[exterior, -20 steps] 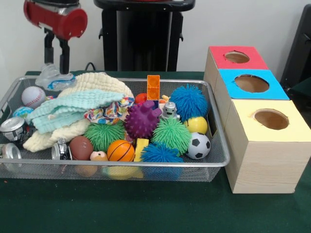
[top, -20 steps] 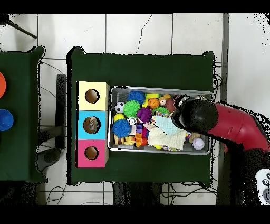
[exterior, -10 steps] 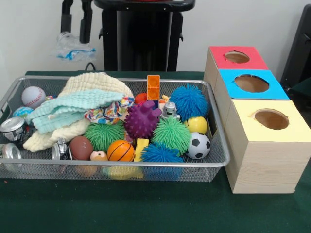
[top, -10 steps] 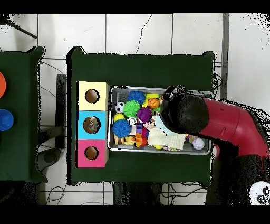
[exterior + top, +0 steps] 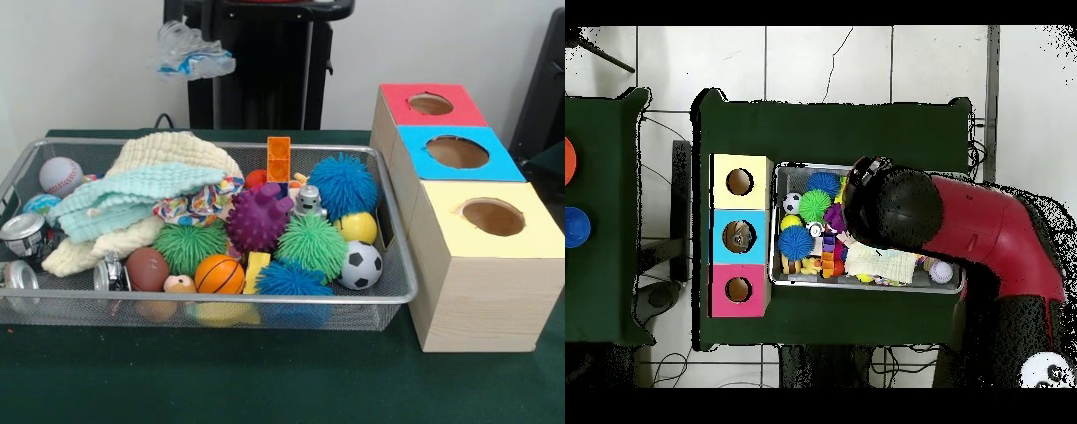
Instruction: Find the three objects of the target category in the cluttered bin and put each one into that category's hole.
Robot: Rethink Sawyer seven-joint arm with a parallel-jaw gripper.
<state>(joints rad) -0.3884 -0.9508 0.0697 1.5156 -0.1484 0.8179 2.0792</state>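
A crumpled clear plastic bottle hangs high above the wire bin, long axis roughly level. The gripper is cut off at the top edge — presumably clamped on it, but I cannot tell.

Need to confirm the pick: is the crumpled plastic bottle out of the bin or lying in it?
Out. The crumpled plastic bottle hangs well above the bin, clear of the toys.
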